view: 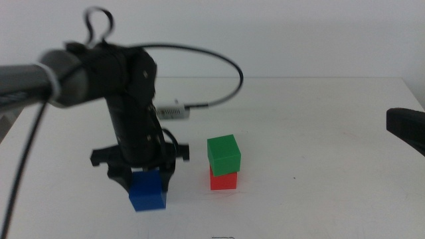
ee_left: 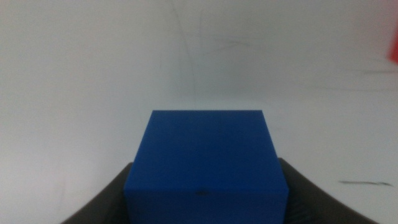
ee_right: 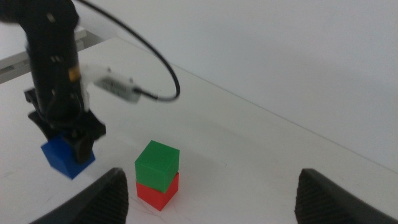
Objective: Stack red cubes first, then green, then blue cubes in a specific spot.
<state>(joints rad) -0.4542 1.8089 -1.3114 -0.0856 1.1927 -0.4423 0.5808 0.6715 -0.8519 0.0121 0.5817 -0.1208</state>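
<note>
Nearest the middle camera, the blue cube [view: 147, 192] is sitting at the near left of the white bench [view: 312, 146], and the left end effector [view: 143, 180] is pinching it from above, one dark jaw on each side. Its arm is reaching in from the left and bending straight down over the cube, with a black cable [view: 212, 63] looping off it toward the far side. From the left wrist camera, the blue cube [ee_left: 206, 165] is filling the lower middle of the picture, and the dark fingers [ee_left: 112, 199] are pressing against both of its sides. Whether the cube is resting on the bench or hanging just above it is not clear.

Just to the right of the blue cube, apart from it, the green cube [view: 224, 155] is sitting on top of the red cube [view: 223, 179]. The green one is lying slightly twisted against the red one, so their edges are not lining up. Both are also showing in the right wrist view, green cube [ee_right: 157, 164] over red cube [ee_right: 158, 190], with the blue cube [ee_right: 65, 157] and the left end effector [ee_right: 67, 134] beyond them.

At the far right edge, the right end effector [view: 406, 127] is waiting well apart from the cubes, its jaws spread wide with nothing between them.
</note>
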